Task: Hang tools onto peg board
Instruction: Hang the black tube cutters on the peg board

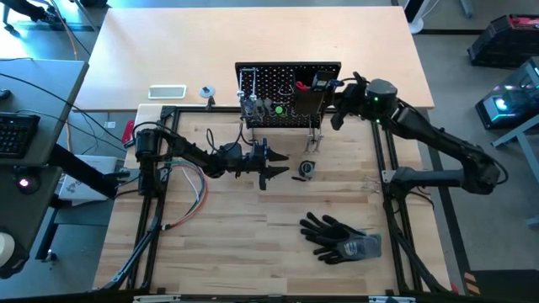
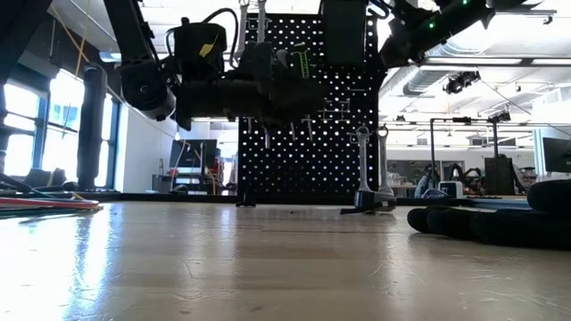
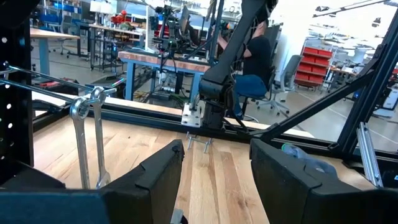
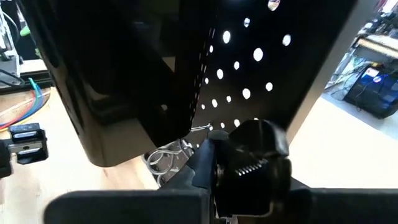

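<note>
The black peg board [image 1: 282, 84] stands upright at the table's far side, with a black box bin [image 1: 307, 101] on its front. Silver wrenches [image 3: 87, 140] hang at its lower right corner, and green- and blue-handled drivers [image 1: 269, 109] hang on its left part. My left gripper [image 1: 274, 166] is open and empty in front of the board, above the table; it also shows in the left wrist view [image 3: 214, 168]. My right gripper [image 1: 335, 94] is at the board's right edge beside the bin, nearly shut and empty. My right gripper holds its two fingers close against the peg board's perforated face [image 4: 249, 74]. A toothed part of the gripper [image 4: 245, 168] shows beside the fingers. The gripper is clear of the table.
A small black-and-silver item [image 1: 305, 168] lies on the table just right of my left gripper. Black gloves [image 1: 341, 237] lie at the near right. A bundle of coloured wires [image 1: 189, 198] lies at the left. A black frame [image 1: 383, 168] borders the table.
</note>
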Tool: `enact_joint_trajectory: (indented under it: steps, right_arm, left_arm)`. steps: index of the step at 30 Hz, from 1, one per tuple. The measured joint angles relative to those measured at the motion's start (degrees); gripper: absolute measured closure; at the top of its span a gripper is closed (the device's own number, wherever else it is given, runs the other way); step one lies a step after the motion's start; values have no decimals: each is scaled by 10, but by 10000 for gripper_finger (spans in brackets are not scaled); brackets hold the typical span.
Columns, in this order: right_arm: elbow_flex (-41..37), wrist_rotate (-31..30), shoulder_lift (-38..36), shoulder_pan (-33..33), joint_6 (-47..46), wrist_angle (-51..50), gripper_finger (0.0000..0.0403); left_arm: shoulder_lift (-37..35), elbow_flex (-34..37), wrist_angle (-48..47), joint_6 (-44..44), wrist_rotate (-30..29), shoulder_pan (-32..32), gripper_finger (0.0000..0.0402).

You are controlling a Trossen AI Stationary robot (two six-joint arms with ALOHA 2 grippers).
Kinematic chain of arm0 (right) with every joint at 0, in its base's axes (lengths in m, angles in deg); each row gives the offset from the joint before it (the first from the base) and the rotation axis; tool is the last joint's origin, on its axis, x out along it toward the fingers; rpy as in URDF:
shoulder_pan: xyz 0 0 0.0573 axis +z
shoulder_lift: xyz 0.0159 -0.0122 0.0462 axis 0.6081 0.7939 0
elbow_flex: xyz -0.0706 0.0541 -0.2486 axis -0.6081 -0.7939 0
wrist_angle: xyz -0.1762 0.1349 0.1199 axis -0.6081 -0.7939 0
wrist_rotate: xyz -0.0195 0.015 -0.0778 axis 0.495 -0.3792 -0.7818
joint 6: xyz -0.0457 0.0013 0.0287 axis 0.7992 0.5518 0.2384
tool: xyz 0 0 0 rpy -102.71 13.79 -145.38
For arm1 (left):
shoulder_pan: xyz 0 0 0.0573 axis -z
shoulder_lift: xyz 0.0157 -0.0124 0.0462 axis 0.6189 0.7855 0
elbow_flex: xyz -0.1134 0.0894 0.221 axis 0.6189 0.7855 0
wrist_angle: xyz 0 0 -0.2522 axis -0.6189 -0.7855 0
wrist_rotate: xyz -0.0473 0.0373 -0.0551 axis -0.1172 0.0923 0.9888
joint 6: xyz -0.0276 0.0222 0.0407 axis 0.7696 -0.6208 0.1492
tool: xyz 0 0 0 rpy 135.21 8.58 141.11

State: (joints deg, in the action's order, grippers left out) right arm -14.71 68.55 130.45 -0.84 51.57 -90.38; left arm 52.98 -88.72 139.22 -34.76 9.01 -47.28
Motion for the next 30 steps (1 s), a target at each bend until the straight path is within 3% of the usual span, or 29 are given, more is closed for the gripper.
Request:
enact_joint_trajectory:
  steps: [19,30]
  right_arm:
    - [1,26,42,-1,-4,11,373]
    - [0,36,62,-1,-14,9,323]
  left_arm:
    - [0,0,-7,4,0,0,220]
    - [0,0,-10,4,0,0,220]
